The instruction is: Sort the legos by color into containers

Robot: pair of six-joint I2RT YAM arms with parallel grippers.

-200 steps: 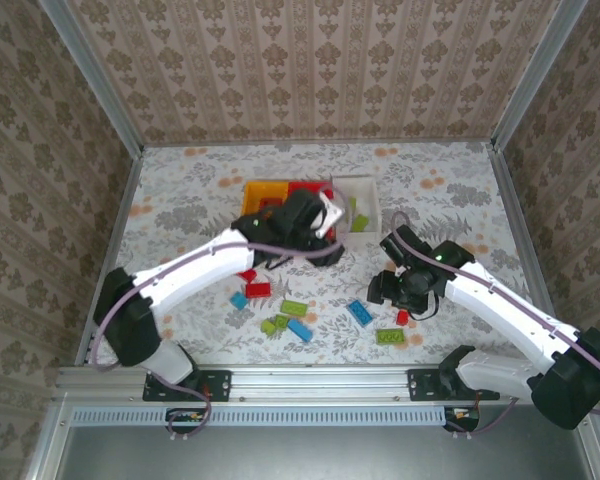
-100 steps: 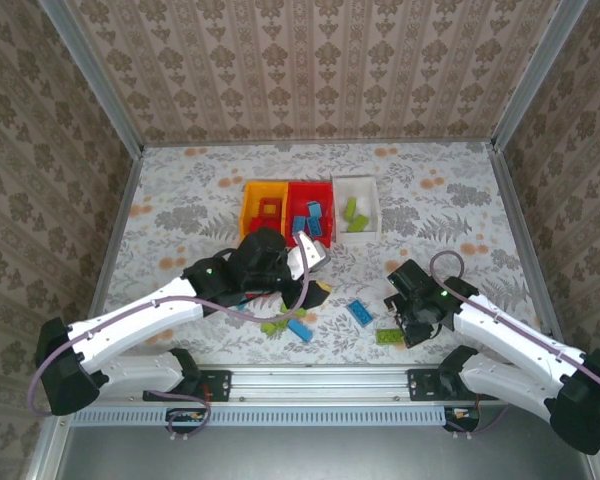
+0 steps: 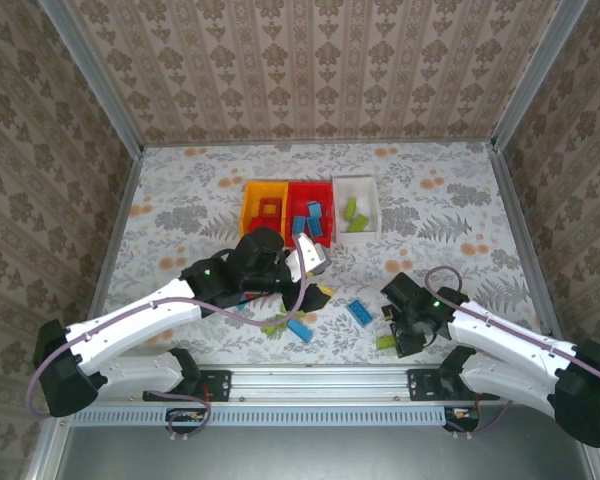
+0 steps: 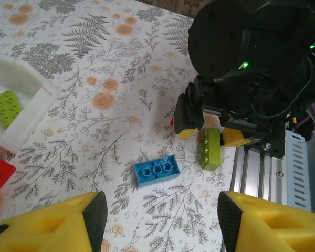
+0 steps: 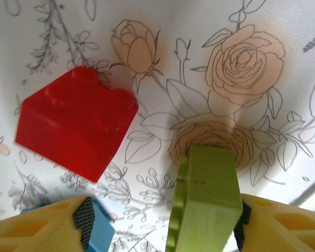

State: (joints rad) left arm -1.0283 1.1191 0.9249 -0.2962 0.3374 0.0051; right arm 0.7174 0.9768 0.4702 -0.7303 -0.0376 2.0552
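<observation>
Right claw (image 4: 210,134) half-open astride a lime brick (image 4: 211,151) stood on edge, touching one pad (image 5: 273,220). Left claw (image 4: 160,212) wide over the worktop (image 4: 68,149).

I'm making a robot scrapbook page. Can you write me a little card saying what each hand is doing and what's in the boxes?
left hand: open, holding nothing
right hand: open around a lime brick that is tipped on its edge against one finger
loose nearby: blue brick, red brick
yellow box: red frame
red box: blue bricks
white box: green bricks
</observation>
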